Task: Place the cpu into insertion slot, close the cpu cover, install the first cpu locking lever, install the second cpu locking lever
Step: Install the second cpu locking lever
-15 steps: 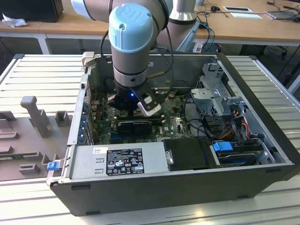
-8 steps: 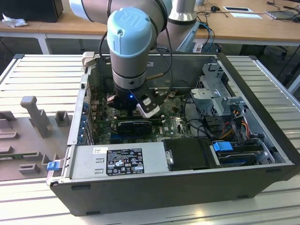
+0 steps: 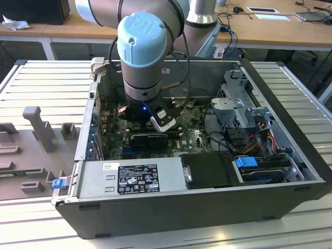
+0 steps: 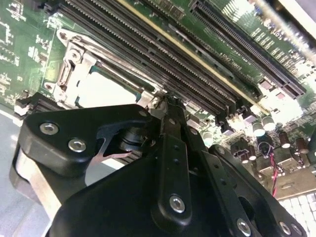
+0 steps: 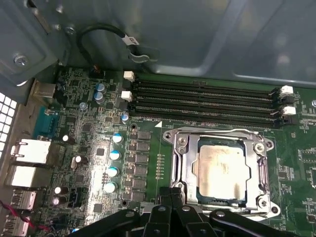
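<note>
Claw point(image 5: 170, 195), fingers pinched narrow and empty, presses beside the closed cpu cover point(image 5: 256, 165), cpu point(image 5: 221, 170) seated beneath, apparently working a lever.

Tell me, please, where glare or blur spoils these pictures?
In the first wrist view, glare streaks the cpu top, and the cpu cover stays sharp; in the second wrist view, the gripper linkage is fairly sharp but the cpu washes out; the exterior view looks even.
</note>
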